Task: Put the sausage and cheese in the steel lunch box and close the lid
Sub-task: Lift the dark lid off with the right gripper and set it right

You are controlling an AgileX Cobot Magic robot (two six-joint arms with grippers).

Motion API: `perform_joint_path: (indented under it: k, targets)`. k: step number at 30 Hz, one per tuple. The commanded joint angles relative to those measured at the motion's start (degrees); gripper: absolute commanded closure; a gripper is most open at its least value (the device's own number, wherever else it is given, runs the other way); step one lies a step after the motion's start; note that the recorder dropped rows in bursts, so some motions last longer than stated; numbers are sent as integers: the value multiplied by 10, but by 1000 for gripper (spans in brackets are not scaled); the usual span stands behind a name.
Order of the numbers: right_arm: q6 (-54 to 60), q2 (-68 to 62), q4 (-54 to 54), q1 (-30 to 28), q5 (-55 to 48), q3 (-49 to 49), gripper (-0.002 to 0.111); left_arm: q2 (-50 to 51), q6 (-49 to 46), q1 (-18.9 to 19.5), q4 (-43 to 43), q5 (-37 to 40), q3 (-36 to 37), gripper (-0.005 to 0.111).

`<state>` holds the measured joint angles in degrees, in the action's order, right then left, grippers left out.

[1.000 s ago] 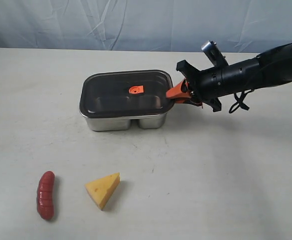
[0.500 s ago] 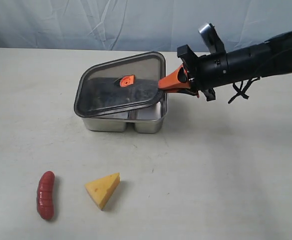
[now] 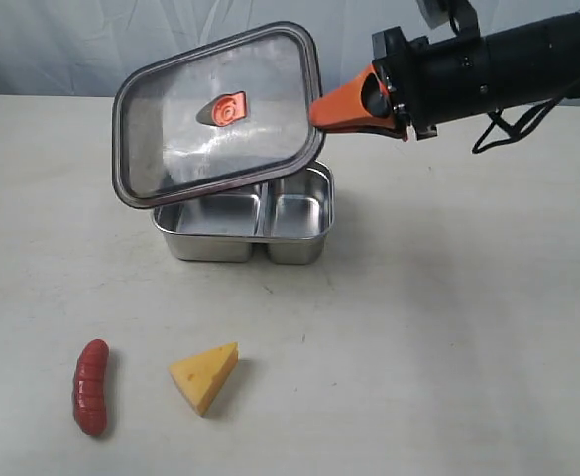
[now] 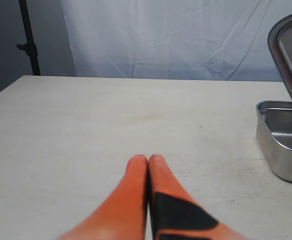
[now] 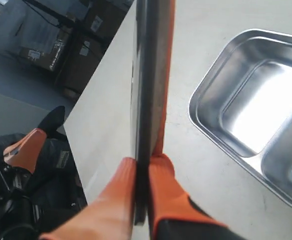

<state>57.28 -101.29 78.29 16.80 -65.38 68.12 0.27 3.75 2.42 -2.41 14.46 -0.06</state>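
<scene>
My right gripper (image 3: 321,110) is shut on the edge of the lid (image 3: 215,114), holding it tilted up in the air above the steel lunch box (image 3: 245,215). The lid's orange valve (image 3: 224,109) faces the exterior camera. In the right wrist view the lid (image 5: 148,75) is seen edge-on between the fingers, with the box (image 5: 255,110) open and empty below. The red sausage (image 3: 90,386) and the yellow cheese (image 3: 205,375) lie on the table near the front left. My left gripper (image 4: 148,162) is shut on nothing, well above bare table, with the box (image 4: 283,145) off to one side.
A pale cloth backdrop hangs behind the table (image 3: 448,327). In the left wrist view a dark stand (image 4: 28,40) rises beyond the table's far edge. Boxes and dark gear (image 5: 61,55) show on the floor past the table edge in the right wrist view.
The right gripper has lifted the lid off the steel lunch box and tilted it upward. The box is now open. Sausage and cheese have not moved.
</scene>
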Motion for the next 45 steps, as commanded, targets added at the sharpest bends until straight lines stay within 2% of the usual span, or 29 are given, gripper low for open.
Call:
perform_joint_path:
  k: [1, 10, 13, 14, 17, 18, 19, 21, 23, 25, 27, 32, 37, 38, 40, 41, 42, 43, 45]
  targets:
    - [-11, 69, -68, -1, 10, 1, 109, -3, 1, -3, -1, -8, 1, 107]
    - [-232, 299, -482, 1, 67, 0, 109, -3, 1, -3, -1, -8, 1, 107]
    - [-267, 406, -639, 19, 93, -27, 109, -3, 1, -3, -1, -8, 1, 107]
    - [-267, 459, -706, 36, 97, -65, 109, -3, 1, -3, -1, -8, 1, 107]
    - [-268, 530, -775, 65, 111, -181, 109, -3, 1, -3, -1, -8, 1, 107]
    - [-268, 556, -800, 81, 145, -253, 109, -3, 1, -3, -1, -8, 1, 107]
    - [-268, 565, -813, 89, 167, -282, 109, -3, 1, -3, -1, -8, 1, 107]
    - [-266, 592, -907, 139, 282, -390, 109, -3, 1, -3, -1, -8, 1, 107]
    - [-273, 593, -1030, 177, 298, -437, 109, -3, 1, -3, -1, -8, 1, 107]
    - [-302, 584, -1108, 207, 298, -459, 109, -3, 1, -3, -1, -8, 1, 107]
    - [-305, 563, -1107, 227, 308, -461, 109, -3, 1, -3, -1, -8, 1, 107]
    - [-305, 480, -1015, 267, 350, -461, 109, -3, 1, -3, -1, -8, 1, 107]
    - [-305, 467, -994, 267, 331, -461, 108, -3, 1, -3, -1, -8, 1, 107]
    - [-305, 467, -986, 267, 328, -461, 105, -3, 1, -3, -1, -8, 1, 107]
    - [-305, 467, -957, 267, 317, -461, 85, -3, 1, -3, -1, -8, 1, 107]
    - [-305, 468, -950, 267, 311, -461, 69, -3, 1, -3, -1, -8, 1, 107]
    - [-305, 471, -950, 267, 311, -461, 61, -3, 1, -3, -1, -8, 1, 107]
    - [-305, 474, -949, 267, 311, -461, 56, -3, 1, -3, -1, -8, 1, 107]
    - [-305, 481, -948, 267, 311, -460, 53, -3, 1, -3, -1, -8, 1, 107]
